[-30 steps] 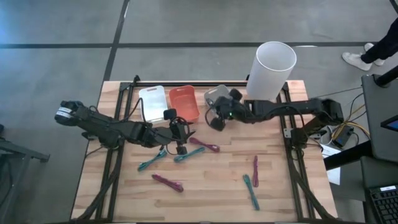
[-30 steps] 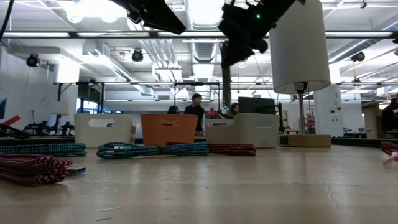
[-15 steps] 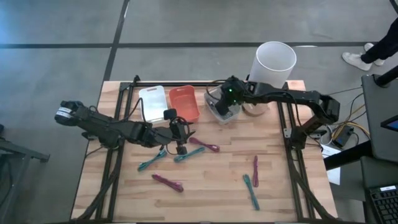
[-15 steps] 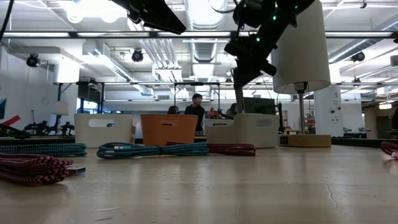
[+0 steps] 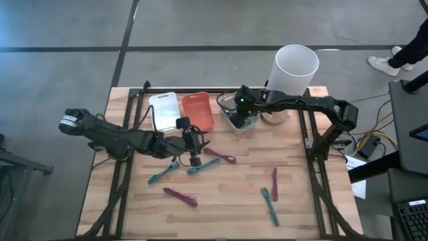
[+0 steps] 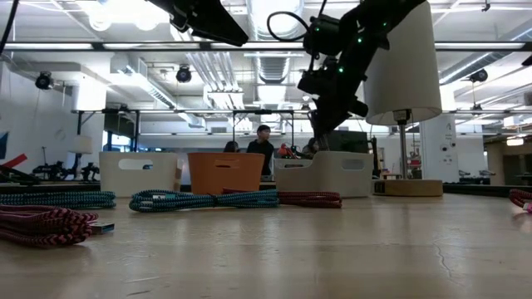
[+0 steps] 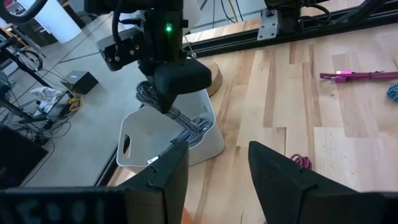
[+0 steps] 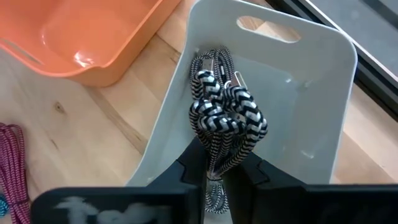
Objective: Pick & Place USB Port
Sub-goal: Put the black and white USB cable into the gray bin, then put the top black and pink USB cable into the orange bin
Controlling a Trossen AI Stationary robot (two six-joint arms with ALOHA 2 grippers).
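My right gripper (image 5: 239, 112) hangs over the pale grey bin (image 8: 311, 106) at the table's far middle, shut on a bundled black-and-white braided USB cable (image 8: 227, 118). The left wrist view shows that gripper (image 7: 166, 93) with the cable's loops (image 7: 189, 122) reaching down inside the bin (image 7: 211, 140). My left gripper (image 5: 194, 155) waits open above the table's middle, over a teal cable (image 5: 202, 166) and a magenta cable (image 5: 221, 157); its fingers (image 7: 165, 180) hold nothing. My right gripper pinches the cable bundle between its two fingers, by the narrow middle of the bundle (image 8: 214, 163). The fingers come from above, slanting down toward the left. The bundle hangs below them inside the bin's rim; whether it touches the bin's floor I cannot tell.
A white bin (image 5: 164, 110) and an orange bin (image 5: 198, 109) stand left of the grey one. A tall white cylinder (image 5: 293, 75) stands at the far right. More teal and magenta cables (image 5: 180, 196) (image 5: 274, 182) (image 5: 269, 205) lie on the near half of the wooden table.
My right gripper has carried the black-and-white cable toward the table's far edge and down, tipping more steeply downward, and now holds it over the grey bin. The cable has come down from clear air into the bin's opening.
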